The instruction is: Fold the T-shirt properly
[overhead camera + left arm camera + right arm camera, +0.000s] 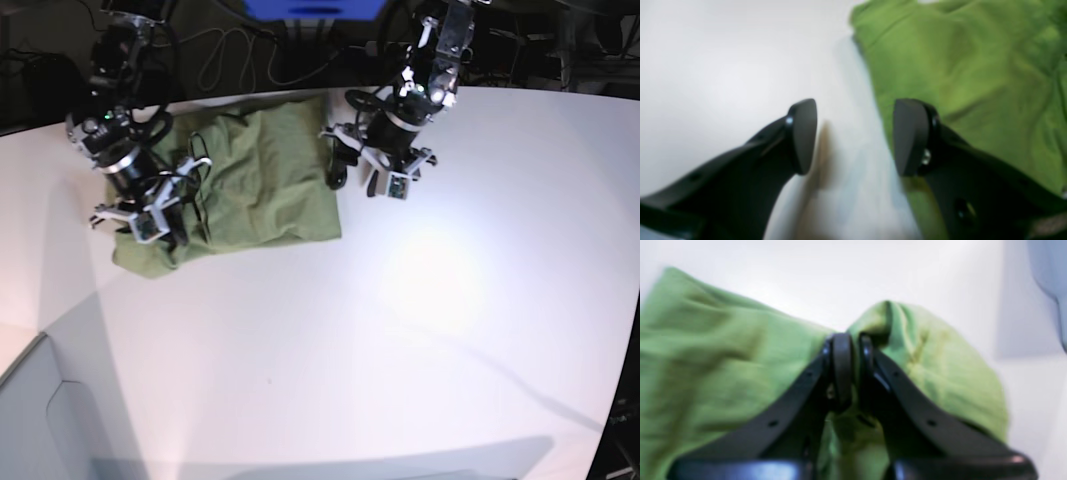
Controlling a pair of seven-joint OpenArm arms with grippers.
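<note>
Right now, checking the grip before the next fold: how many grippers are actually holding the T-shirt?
1. The right gripper is shut on a bunched fold of the T-shirt. The left gripper is open, straddling the shirt's edge over the table, gripping nothing.

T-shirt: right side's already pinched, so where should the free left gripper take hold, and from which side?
Judging by the views, take the T-shirt by its side edge nearest the open left gripper. That hem lies flat on the white table, so come down from the bare-table side, one finger over the cloth. The right gripper pinches a raised fold.

White table [420,300] bearing T-shirt [265,180]
</note>
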